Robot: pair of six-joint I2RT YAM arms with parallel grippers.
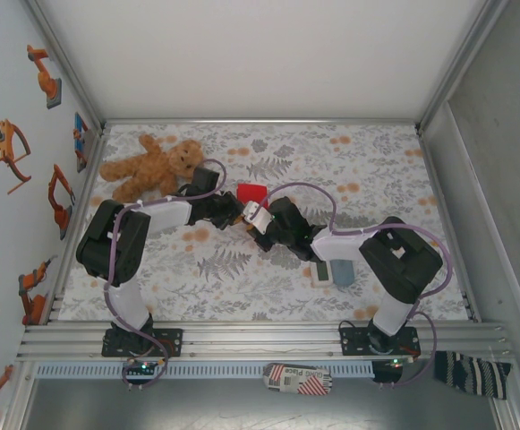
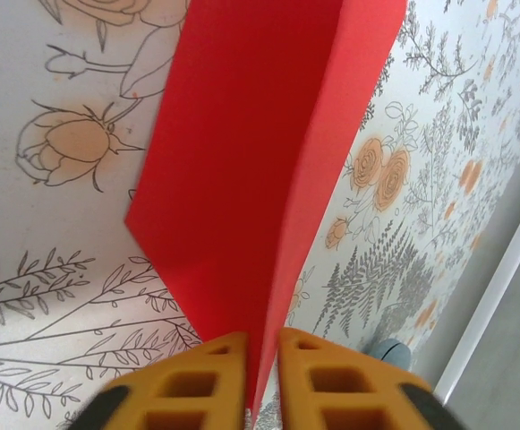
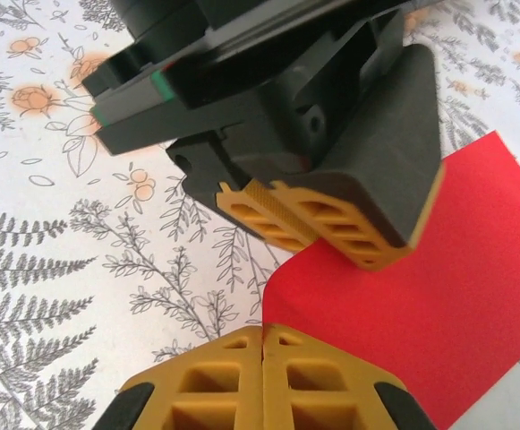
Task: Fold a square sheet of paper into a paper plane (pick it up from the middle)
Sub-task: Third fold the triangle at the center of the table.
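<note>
The square sheet of paper (image 1: 251, 193) is bright red and folded along a crease. It stands above the flowered cloth at mid-table, between both grippers. My left gripper (image 2: 261, 339) has its yellow fingers a narrow gap apart, and the creased paper (image 2: 251, 179) runs up out of that gap, not pinched flat. From the right wrist, the left gripper (image 3: 282, 202) sits on the paper's (image 3: 439, 287) upper edge. My right gripper (image 3: 264, 330) is shut, its tips nipping the paper's near corner. From above, the left gripper (image 1: 235, 213) and the right gripper (image 1: 252, 224) nearly touch.
A brown teddy bear (image 1: 152, 166) lies at the back left, close to the left arm. A white timer (image 1: 322, 271) and a grey-blue block (image 1: 343, 271) lie by the right arm's elbow. White walls close in the table's sides and back.
</note>
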